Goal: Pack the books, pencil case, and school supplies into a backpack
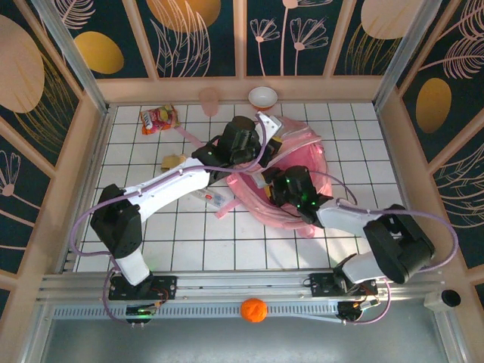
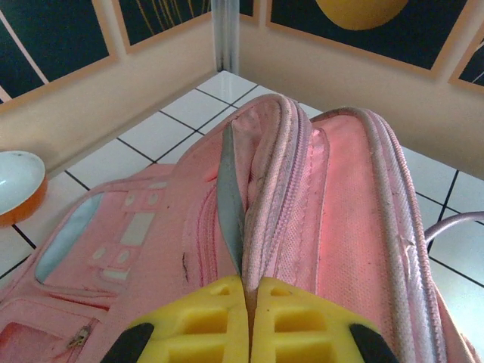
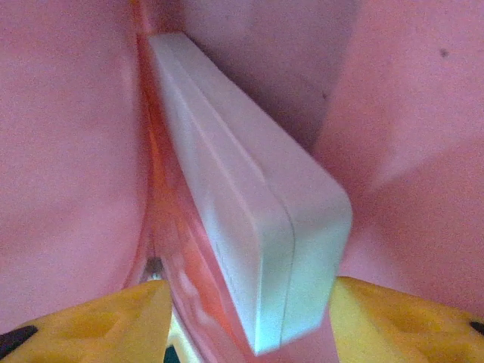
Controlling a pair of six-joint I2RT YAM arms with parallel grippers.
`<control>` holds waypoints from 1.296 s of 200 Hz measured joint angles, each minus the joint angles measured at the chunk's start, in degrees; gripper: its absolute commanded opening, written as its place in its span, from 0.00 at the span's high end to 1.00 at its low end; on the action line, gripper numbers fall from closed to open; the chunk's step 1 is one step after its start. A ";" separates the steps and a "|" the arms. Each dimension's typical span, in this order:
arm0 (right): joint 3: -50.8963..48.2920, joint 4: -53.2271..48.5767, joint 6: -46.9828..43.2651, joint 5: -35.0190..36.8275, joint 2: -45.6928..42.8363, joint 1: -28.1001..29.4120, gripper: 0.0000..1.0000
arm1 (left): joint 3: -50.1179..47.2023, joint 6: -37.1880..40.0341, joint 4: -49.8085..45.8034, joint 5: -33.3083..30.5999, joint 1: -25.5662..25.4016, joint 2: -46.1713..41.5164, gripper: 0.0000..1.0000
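One pink backpack [image 1: 302, 155] sits mid-table, with both arms crowding over it. The left gripper [image 2: 248, 291] is clenched on the rim of its opening. The right gripper [image 3: 249, 295] is inside it, jaws apart, with one white pencil case [image 3: 242, 197] loose between them. Behind the backpack are one bowl [image 1: 262, 96] and one pink cup [image 1: 209, 98]. To its left lie one snack packet [image 1: 157, 119] and two supplies: a tan block [image 1: 172, 161] and a clear oblong [image 1: 214, 198].

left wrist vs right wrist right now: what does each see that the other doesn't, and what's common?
Left wrist, not right wrist: the outside of the backpack, the left gripper shut on its pale trimmed edge, a white bowl and the tiled table.
Right wrist, not left wrist: a pale flat case seen edge-on with pink fabric on both sides, and the right gripper open with one finger on either side of it.
Both: pink backpack fabric and yellow fingers at the bottom edge.
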 measured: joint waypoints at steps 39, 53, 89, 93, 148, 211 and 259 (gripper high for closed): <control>0.07 -13.49 -4.61 -2.08 -10.86 -0.07 0.42 | -0.85 0.02 0.04 -0.68 0.33 -0.83 1.00; 0.81 -20.81 -7.37 -2.08 -16.09 -0.61 0.42 | -1.88 0.02 0.09 -0.70 0.33 -1.62 1.00; 11.23 -40.57 -17.25 -2.47 -25.20 -7.04 0.43 | -5.84 0.28 1.18 -0.61 0.33 -3.98 1.00; 12.72 -42.21 -18.69 -2.54 -25.66 -7.91 0.43 | -6.47 0.42 1.42 -0.55 0.33 -4.33 1.00; 32.02 -57.64 -34.53 -2.64 -26.12 -12.70 0.46 | -17.79 3.30 4.20 5.22 0.33 -9.18 1.00; 33.75 -58.49 -44.39 -4.22 -21.62 -11.96 0.46 | -28.02 2.21 4.04 9.40 0.50 -14.38 0.37; 43.30 -59.28 -53.88 -2.21 -7.32 -0.76 0.45 | -32.20 -9.70 4.31 8.76 8.15 -26.45 0.25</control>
